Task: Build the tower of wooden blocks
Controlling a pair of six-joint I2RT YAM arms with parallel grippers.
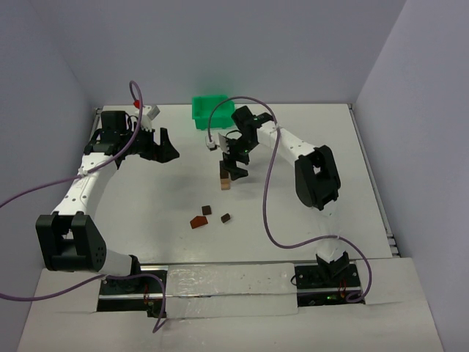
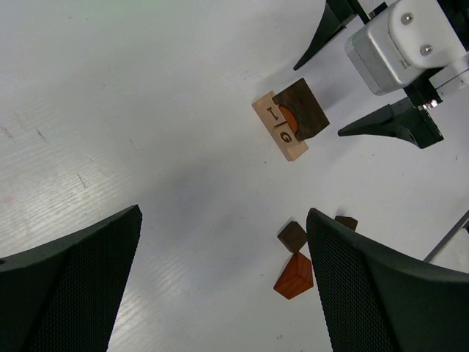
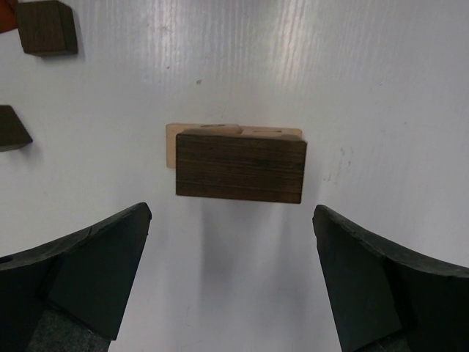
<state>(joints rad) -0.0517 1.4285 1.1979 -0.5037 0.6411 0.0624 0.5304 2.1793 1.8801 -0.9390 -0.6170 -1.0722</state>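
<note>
Near the middle of the white bench [image 1: 146,213], I am watching the wood block tower [image 1: 225,178] standing as a short, narrow stack. From the left wrist camera I am seeing its light tan lettered wooden block [image 2: 272,117] at the bottom and a dark brown rectangular wooden block [image 2: 304,108] on top. A sliver of reddish-orange wood [image 2: 286,117] is showing between them.

The right claw [image 1: 236,165] is hovering directly over the stack. In its own wrist view its two black fingers [image 3: 95,264] are standing spread wide, one to each side of the dark block, touching nothing and holding nothing.

The left claw [image 1: 163,147] is hanging off to the left of the tower, well apart from it. It is pointing toward the tower, spread just as wide and carrying nothing.

Closer to the arm bases, three loose pieces are lying together on the bench, apart from the tower. A reddish-brown wooden wedge [image 1: 198,221] is sitting just beside a small dark brown wooden cube [image 1: 207,210]. Another small dark brown wooden piece [image 1: 226,217] is lying a little to their right.

A green plastic bin [image 1: 209,110] is sitting at the far edge of the bench, beyond the right claw.
</note>
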